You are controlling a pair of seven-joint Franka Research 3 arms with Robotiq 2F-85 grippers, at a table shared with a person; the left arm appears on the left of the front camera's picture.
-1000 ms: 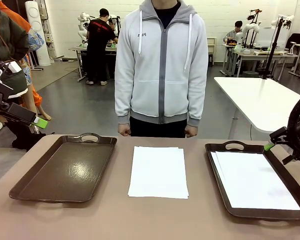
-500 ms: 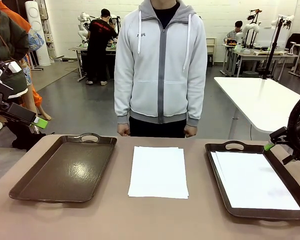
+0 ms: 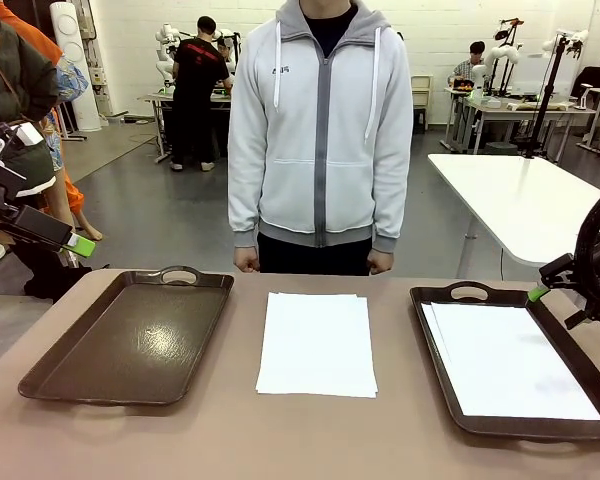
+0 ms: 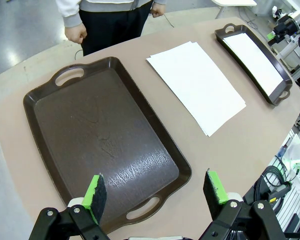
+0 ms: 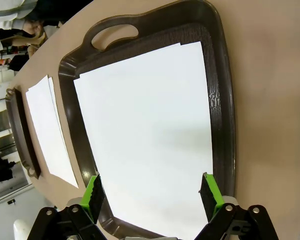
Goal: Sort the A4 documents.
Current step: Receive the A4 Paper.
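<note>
While both sets of jaws stand wide apart and empty, the next step is probably lifting one sheet from the loose stack of A4 documents (image 3: 316, 343) on the table (image 3: 400, 430). That stack lies ahead and to the right of the left gripper (image 4: 155, 188), well clear of its jaws. Pinch only the top sheet by an edge or corner and peel it slowly so the pile stays square. The left tray (image 4: 40, 90) sits directly beneath and ahead of those jaws, bare. The right tray (image 5: 223, 100), under the right gripper (image 5: 152, 192), holds white sheets (image 5: 145, 130) lying flat and slightly fanned.
</note>
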